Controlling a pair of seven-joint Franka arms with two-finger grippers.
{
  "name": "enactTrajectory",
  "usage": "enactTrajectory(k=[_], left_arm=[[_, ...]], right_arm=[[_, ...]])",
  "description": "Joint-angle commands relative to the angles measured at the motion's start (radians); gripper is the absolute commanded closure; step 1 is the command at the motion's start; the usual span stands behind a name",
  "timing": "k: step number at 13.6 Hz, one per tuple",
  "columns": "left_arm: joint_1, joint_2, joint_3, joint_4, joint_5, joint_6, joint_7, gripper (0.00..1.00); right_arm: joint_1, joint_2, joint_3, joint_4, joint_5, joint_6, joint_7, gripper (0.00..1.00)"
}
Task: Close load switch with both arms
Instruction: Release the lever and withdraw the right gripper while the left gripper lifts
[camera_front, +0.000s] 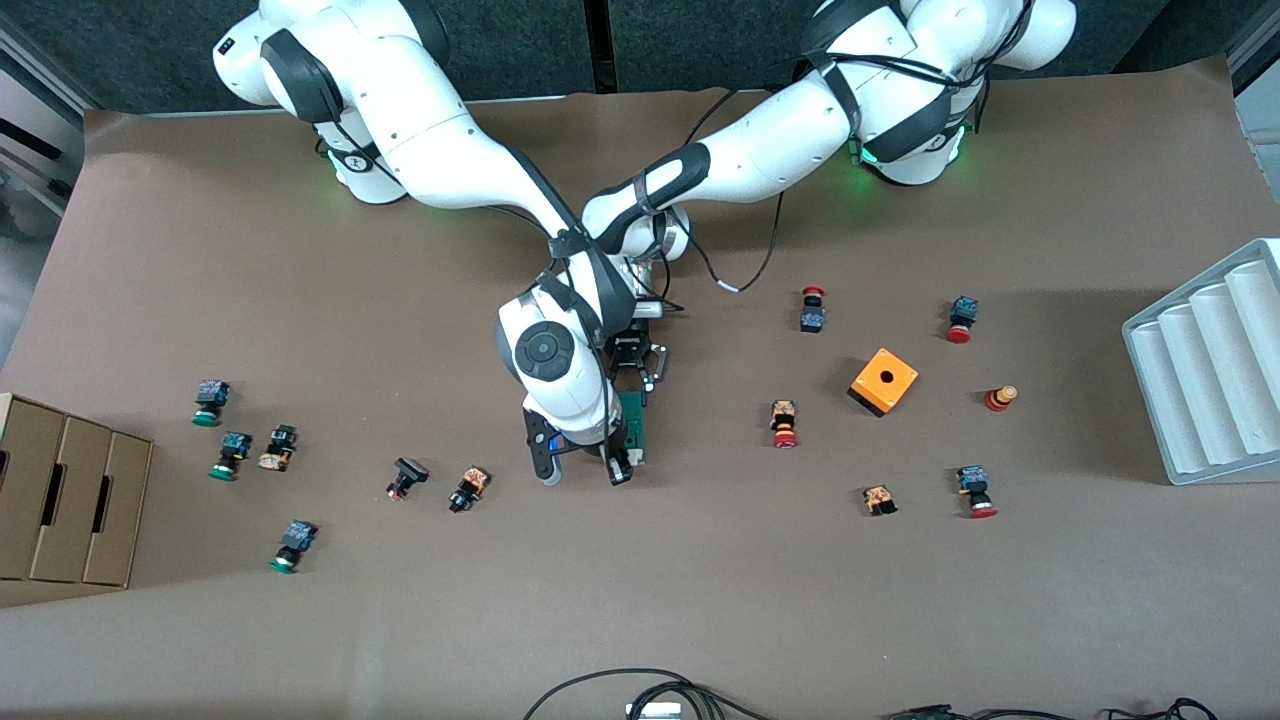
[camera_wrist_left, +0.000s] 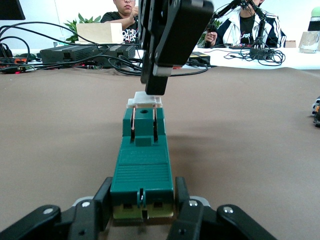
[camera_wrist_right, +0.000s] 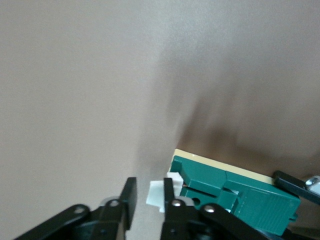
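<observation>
Dark-green rectangular plastic load switch (camera_front: 631, 425), at frame centre on the brown table (camera_front: 700, 600), pinched at one end by left gripper (camera_wrist_left: 142, 212); right gripper (camera_wrist_right: 147, 200), fingers narrowly spread, raised clear of white lever (camera_wrist_left: 145, 100). Closing step apparently done; next, switch released.

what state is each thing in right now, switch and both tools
load switch: flat on the table, white lever at one end
left tool: shut on the load switch's body end
right tool: fingers raised clear of the white lever
orange cube: untouched, apart
</observation>
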Motion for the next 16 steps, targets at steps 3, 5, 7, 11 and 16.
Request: enactTrajectory(k=[3,5,7,11,16], left_arm=[[-0.003,0.000,-0.004,-0.006,-0.007,-0.016,-0.006,0.46],[-0.003,-0.001,-0.004,-0.006,-0.009,-0.016,-0.006,0.46],[-0.003,-0.003,-0.004,-0.006,-0.007,-0.016,0.003,0.42],[-0.003,-0.010,-0.002,-0.008,-0.009,-0.016,0.005,0.00],[-0.002,-0.096,-0.002,-0.041,-0.097,0.004,0.049,0.00]], right_arm=[[-0.032,-0.071,-0.043,0.043,-0.010,-0.148,-0.194,0.01],[-0.049,-0.106,-0.069,0.042,-0.018,-0.211,-0.327,0.01],[-0.079,-0.185,-0.083,0.011,-0.016,-0.260,-0.505,0.01],[-0.203,-0.359,-0.087,-0.020,-0.009,-0.505,-0.814,0.01],[-0.376,-0.644,-0.065,-0.196,-0.116,-0.674,-1.251,0.01]])
